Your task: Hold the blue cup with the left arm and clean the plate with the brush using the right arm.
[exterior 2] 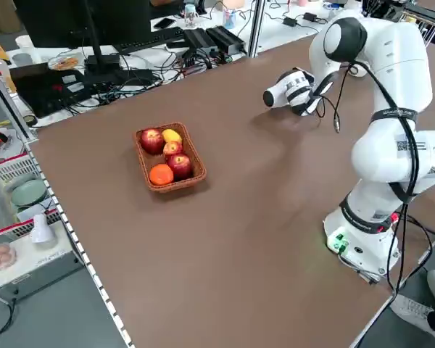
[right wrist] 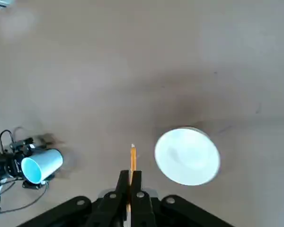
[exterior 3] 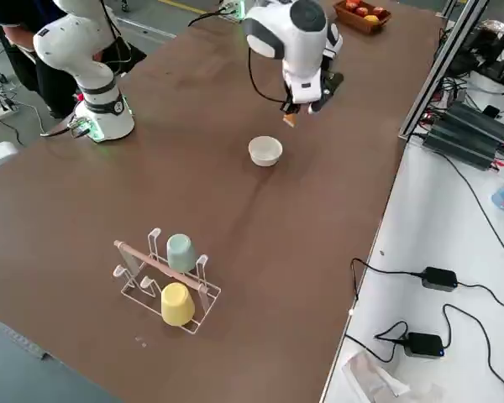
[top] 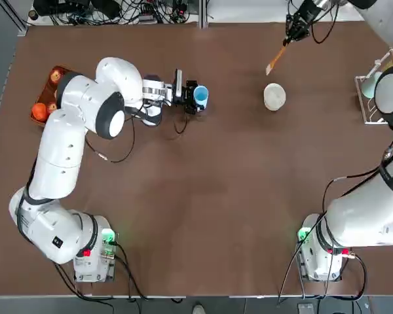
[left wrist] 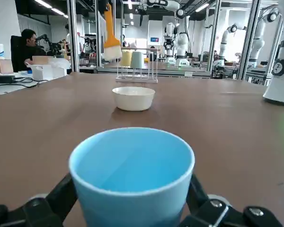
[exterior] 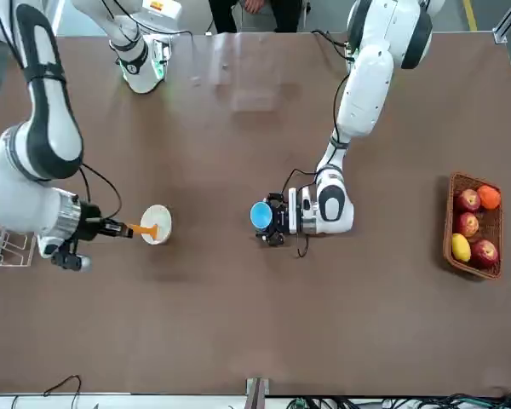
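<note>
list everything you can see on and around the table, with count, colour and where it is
blue cup: 1, light blue, upright between the left gripper's fingers, left of table centre in the top view
white bowl: 1, cream white, on the table, far right of centre
brush: 1, orange, held above the table beyond the bowl
fruit basket: 1, brown wicker, near the table's left edge, with red, orange and yellow fruit
cup rack: 1, wire, at the table's right edge, holding a pale green cup and a yellow cup
left gripper: 1, black, lying level, fingers spread around the blue cup
right gripper: 1, black, raised near the far edge, shut on the brush
</note>
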You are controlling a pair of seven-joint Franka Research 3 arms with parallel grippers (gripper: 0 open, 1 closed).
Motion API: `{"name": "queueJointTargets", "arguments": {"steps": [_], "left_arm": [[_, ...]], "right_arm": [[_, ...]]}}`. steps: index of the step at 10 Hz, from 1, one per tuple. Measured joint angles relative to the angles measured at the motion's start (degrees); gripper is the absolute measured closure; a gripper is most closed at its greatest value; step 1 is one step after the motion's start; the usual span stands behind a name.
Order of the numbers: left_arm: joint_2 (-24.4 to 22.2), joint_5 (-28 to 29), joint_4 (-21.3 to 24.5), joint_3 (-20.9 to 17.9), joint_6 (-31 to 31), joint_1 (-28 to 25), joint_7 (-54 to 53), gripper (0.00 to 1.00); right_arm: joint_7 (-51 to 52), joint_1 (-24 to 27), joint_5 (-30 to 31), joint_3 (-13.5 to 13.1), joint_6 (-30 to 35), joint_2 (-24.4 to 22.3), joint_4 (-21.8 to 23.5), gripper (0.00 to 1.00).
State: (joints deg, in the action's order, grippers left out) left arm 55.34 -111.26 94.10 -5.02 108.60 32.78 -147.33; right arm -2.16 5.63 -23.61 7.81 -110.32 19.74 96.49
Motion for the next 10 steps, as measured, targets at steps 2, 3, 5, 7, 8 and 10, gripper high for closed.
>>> {"name": "queueJointTargets", "arguments": {"steps": [2,3,5,7,8,10], "left_arm": [[0.00,0.00,0.00,-0.17,0.00,-0.08,0.00,0.00],[-0.01,0.00,-0.01,-0.38,0.00,-0.10,0.00,0.00],[-0.03,0.00,-0.01,-1.09,-0.02,-0.15,0.00,0.00],[-0.03,0.00,0.21,-1.23,-0.25,-0.18,0.00,0.00],[-0.03,0.00,0.36,-1.23,-0.57,-0.16,0.00,0.00],[-0.08,0.00,0.54,-1.19,-0.73,-0.01,0.00,0.00]], "right_arm": [[7.38,3.50,-5.24,0.04,0.08,-1.90,4.73,0.95],[10.47,4.76,-8.24,0.05,0.08,-2.29,6.62,0.95],[15.93,7.03,-13.02,0.06,-0.03,-2.44,9.92,0.95],[20.88,9.45,-14.68,0.01,-0.41,-2.47,11.48,0.95],[22.71,10.38,-15.47,0.00,-0.85,-2.47,11.82,0.95],[26.10,11.36,-16.06,-0.01,-2.15,-2.26,12.89,0.95]]}}
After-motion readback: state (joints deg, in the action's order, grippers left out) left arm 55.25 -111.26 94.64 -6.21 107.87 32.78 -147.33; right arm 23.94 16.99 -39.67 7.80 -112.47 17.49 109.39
